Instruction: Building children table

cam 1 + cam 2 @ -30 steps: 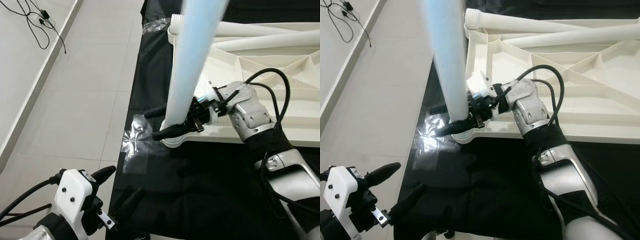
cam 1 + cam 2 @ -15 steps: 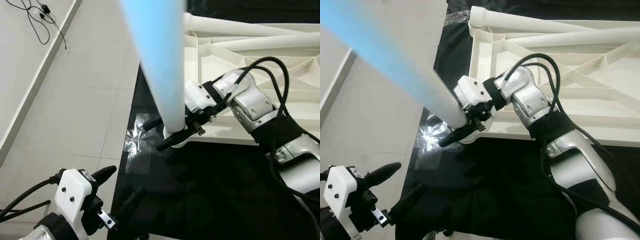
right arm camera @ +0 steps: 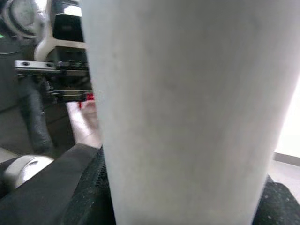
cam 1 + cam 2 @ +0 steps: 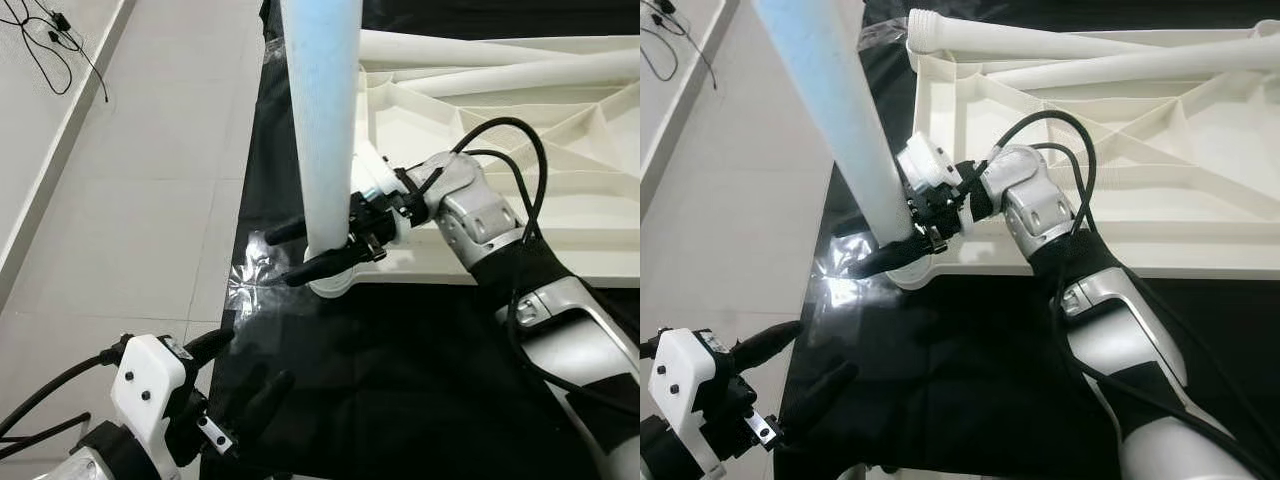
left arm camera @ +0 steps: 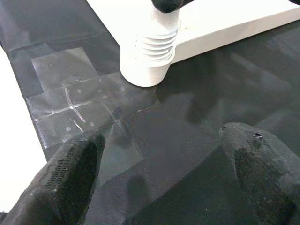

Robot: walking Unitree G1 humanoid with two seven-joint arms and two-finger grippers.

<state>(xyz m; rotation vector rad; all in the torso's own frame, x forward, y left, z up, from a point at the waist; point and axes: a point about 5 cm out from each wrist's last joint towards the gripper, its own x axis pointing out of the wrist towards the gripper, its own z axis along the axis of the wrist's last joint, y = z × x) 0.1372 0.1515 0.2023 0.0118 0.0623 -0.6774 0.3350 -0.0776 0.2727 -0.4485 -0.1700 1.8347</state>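
Our right end effector [image 4: 318, 250] clamped on table leg [image 4: 325, 120] near its base, frame centre. Leg standing in corner socket [image 5: 147, 65] of upturned tabletop [image 4: 520, 150], upper right. Leg looks light, stiff, smooth plastic, so we'd grip low. Left end effector [image 5: 159, 173] spread apart, lower left, just short of socket.

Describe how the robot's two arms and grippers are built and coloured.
The right arm is silver metal with black joint sections and looping black cables. The right gripper and the left gripper each have two long black fingers; the left sits on a white block with black cables.
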